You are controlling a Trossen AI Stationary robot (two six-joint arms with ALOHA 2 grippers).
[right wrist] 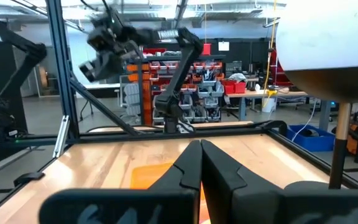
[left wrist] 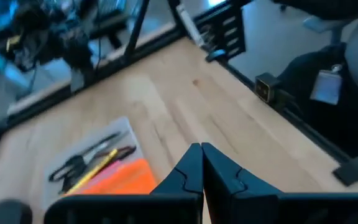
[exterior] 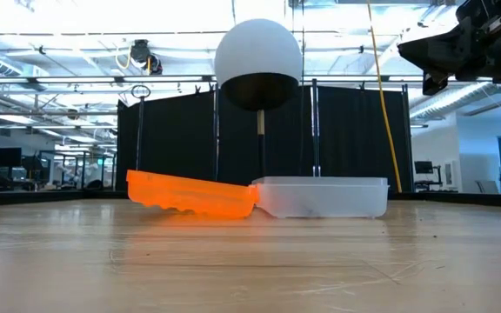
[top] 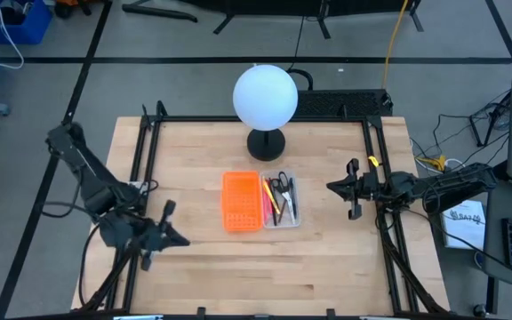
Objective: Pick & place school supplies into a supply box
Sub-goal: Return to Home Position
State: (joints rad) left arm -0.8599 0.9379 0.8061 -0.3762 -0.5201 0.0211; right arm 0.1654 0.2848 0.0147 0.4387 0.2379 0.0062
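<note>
Standing well apart from the supply box [exterior: 320, 198], the left arm is moving and the right arm looks parked. I judge this is because nothing is left to pick, as no pen or pencil lies loose on the worktop [top: 203, 276]. The left gripper [top: 181, 238] hangs near the left edge, toward the corner far from the lamp [top: 265, 96]. Its fingers [left wrist: 188, 171] are pressed together with nothing between them. The right gripper [top: 333, 187] hangs at the right edge, about halfway along it, and its fingers [right wrist: 188, 168] are likewise closed and empty. Held like this, neither arm covers the box.

The box sits about in the middle of the worktop, a little toward the right edge. One long side touches the orange perforated piece [top: 241, 202] (of like size, but holding nothing that I can see). The box is a shallow tray of clear, milky plastic, and from the side its contents do not show through the wall. From above I see inside it the dark-handled scissors [top: 282, 186], a pink pen [top: 266, 203], a yellow pen [top: 275, 207] and a black pen [top: 289, 203]. All lie close together along its length.
</note>
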